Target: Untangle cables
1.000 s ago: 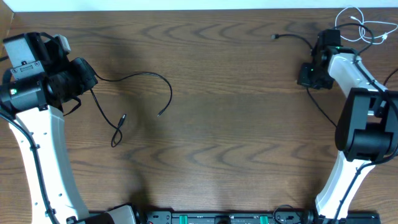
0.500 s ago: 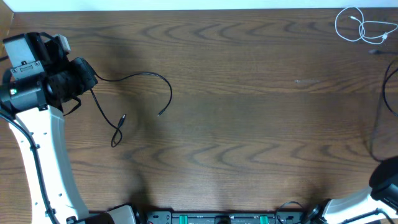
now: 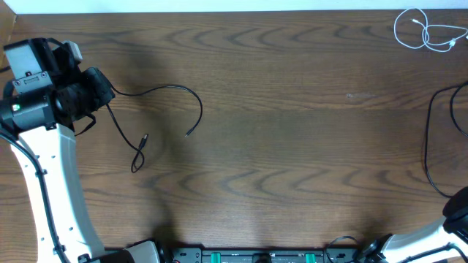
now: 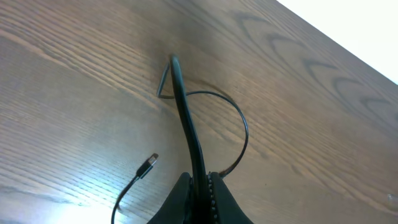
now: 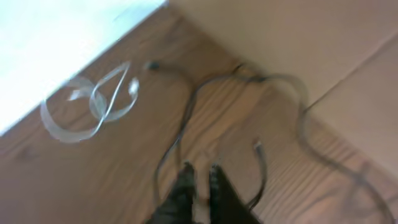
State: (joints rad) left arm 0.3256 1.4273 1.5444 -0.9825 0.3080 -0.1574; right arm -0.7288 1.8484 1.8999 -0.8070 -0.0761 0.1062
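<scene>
My left gripper (image 3: pixel 101 90) is shut on a black cable (image 3: pixel 175 89) at the left of the table. The cable arcs right and ends near the table's middle-left. A second strand drops to a small plug (image 3: pixel 144 137). In the left wrist view the jaws (image 4: pixel 200 178) pinch this cable (image 4: pixel 185 118), and the plug (image 4: pixel 151 160) lies to the left. A white cable (image 3: pixel 423 33) is coiled at the far right corner. Another black cable (image 3: pixel 428 150) loops along the right edge. The blurred right wrist view shows my right gripper (image 5: pixel 200 171) nearly shut, with this black cable (image 5: pixel 180 121) at its jaws and the white cable (image 5: pixel 93 106) beyond.
Only a bit of the right arm (image 3: pixel 459 212) shows in the overhead view, at the bottom right corner. The left arm (image 3: pixel 44 161) runs down the left side. The table's far edge (image 5: pixel 124 25) and a tan wall panel (image 5: pixel 298 37) lie beyond the right gripper.
The right arm has swung from beside the white cable down and out of the overhead view. The right black cable has shifted to the right edge. The left arm has not moved.
</scene>
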